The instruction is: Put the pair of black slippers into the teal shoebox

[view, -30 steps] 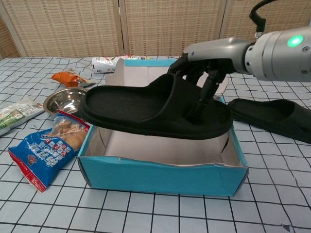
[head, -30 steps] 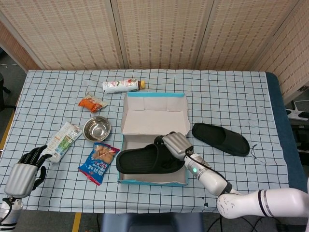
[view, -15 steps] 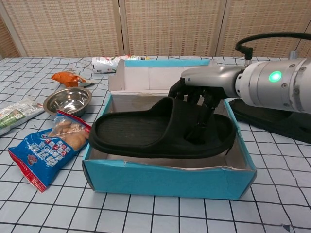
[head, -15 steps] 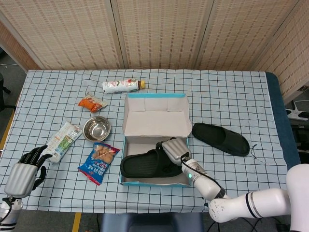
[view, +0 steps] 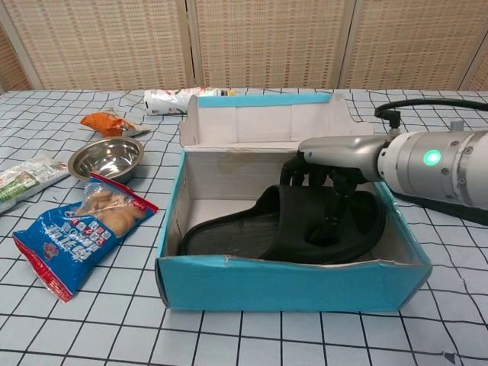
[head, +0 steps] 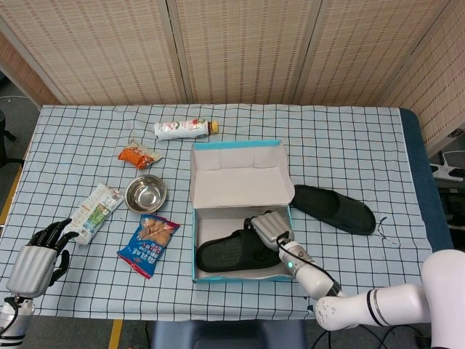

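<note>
The teal shoebox point(head: 195, 240) point(view: 290, 286) stands open near the table's front edge, its lid leaning back. One black slipper point(head: 231, 252) point(view: 278, 231) lies inside it on the floor of the box, toe end to the right. My right hand point(head: 270, 230) point(view: 333, 162) reaches down into the box from the right, and its fingers grip the slipper's strap. The second black slipper point(head: 334, 209) lies flat on the cloth just right of the box. My left hand point(head: 36, 259) hangs at the table's front left corner, fingers apart, holding nothing.
Left of the box lie a blue snack bag point(head: 149, 244) point(view: 75, 230), a steel bowl point(head: 145, 193) point(view: 107, 158), a white-green packet point(head: 94, 211) and an orange packet point(head: 138, 155). A bottle point(head: 185, 129) lies on its side behind the box.
My right hand has lowered the slipper from above the box down onto its floor. The box has slid a little to the right. The left hand has not moved.
</note>
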You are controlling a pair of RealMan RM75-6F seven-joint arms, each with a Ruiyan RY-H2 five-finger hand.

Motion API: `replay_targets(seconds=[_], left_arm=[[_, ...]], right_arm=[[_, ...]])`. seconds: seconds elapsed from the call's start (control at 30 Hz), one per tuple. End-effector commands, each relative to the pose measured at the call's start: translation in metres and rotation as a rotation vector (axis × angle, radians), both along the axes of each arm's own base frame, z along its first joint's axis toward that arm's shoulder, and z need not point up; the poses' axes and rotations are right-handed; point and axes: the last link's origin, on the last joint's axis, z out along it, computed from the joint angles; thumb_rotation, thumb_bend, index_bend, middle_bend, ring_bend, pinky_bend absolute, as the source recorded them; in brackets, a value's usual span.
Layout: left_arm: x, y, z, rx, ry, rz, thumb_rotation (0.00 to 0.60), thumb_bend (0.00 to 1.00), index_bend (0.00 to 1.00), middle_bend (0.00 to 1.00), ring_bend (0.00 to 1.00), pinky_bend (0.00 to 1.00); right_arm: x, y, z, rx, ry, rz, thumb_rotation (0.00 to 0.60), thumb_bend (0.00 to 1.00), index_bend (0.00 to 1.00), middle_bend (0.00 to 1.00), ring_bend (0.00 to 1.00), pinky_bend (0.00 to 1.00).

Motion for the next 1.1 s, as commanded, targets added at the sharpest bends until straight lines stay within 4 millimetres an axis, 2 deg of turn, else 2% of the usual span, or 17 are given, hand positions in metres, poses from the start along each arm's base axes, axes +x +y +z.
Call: replay_targets(seconds=[0.03, 0.13, 0.2, 0.27, 0.33, 0.4, 0.57, 0.83, 1.0, 1.1], left_arm=[[0.000, 0.000, 0.000, -0.002, -0.005, 0.000, 0.600, 0.67, 0.30, 0.14, 0.15, 0.30], [0.001, 0.001, 0.000, -0.001, -0.001, -0.003, 0.600, 0.67, 0.30, 0.14, 0.15, 0.30], [0.000, 0.000, -0.001, -0.001, -0.002, 0.000, 0.600, 0.67, 0.30, 0.14, 0.15, 0.30], [0.000, 0.000, -0.001, -0.001, -0.007, 0.002, 0.600, 0.67, 0.30, 0.14, 0.15, 0.30], [0.001, 0.001, -0.001, 0.000, -0.006, 0.000, 0.600, 0.67, 0.30, 0.14, 0.15, 0.30], [0.000, 0.001, -0.001, -0.001, -0.001, 0.001, 0.600, 0.67, 0.30, 0.14, 0.15, 0.30], [0.001, 0.000, -0.001, -0.003, 0.000, 0.000, 0.600, 0.67, 0.30, 0.14, 0.15, 0.30], [0.000, 0.001, -0.003, -0.005, 0.010, 0.004, 0.600, 0.67, 0.30, 0.14, 0.15, 0.30], [0.000, 0.001, -0.003, -0.005, 0.011, 0.003, 0.600, 0.67, 0.30, 0.14, 0.15, 0.30], [0.000, 0.001, -0.004, -0.007, 0.012, 0.005, 0.600, 0.67, 0.30, 0.14, 0.15, 0.30]], right_arm=[[-0.009, 0.000, -0.006, 0.009, 0.016, -0.020, 0.600, 0.00, 0.54, 0.55, 0.37, 0.24], [-0.013, 0.001, -0.008, 0.032, -0.004, -0.043, 0.600, 0.00, 0.48, 0.53, 0.33, 0.24], [-0.013, 0.001, -0.008, 0.060, -0.033, -0.060, 0.600, 0.00, 0.34, 0.41, 0.19, 0.23], [-0.013, 0.001, -0.006, 0.095, -0.070, -0.079, 0.600, 0.00, 0.25, 0.27, 0.07, 0.16], [-0.013, 0.001, -0.003, 0.132, -0.099, -0.093, 0.600, 0.00, 0.17, 0.17, 0.01, 0.09], [-0.013, 0.000, 0.000, 0.151, -0.126, -0.102, 0.600, 0.00, 0.11, 0.10, 0.00, 0.05], [-0.017, -0.004, 0.008, 0.146, -0.185, -0.101, 0.600, 0.00, 0.10, 0.05, 0.00, 0.03], [-0.020, -0.009, 0.023, 0.137, -0.264, -0.128, 0.600, 0.00, 0.10, 0.05, 0.00, 0.03], [-0.021, -0.010, 0.032, 0.136, -0.285, -0.113, 0.600, 0.00, 0.00, 0.01, 0.00, 0.00], [-0.022, -0.010, 0.037, 0.139, -0.305, -0.112, 0.600, 0.00, 0.00, 0.00, 0.00, 0.00]])
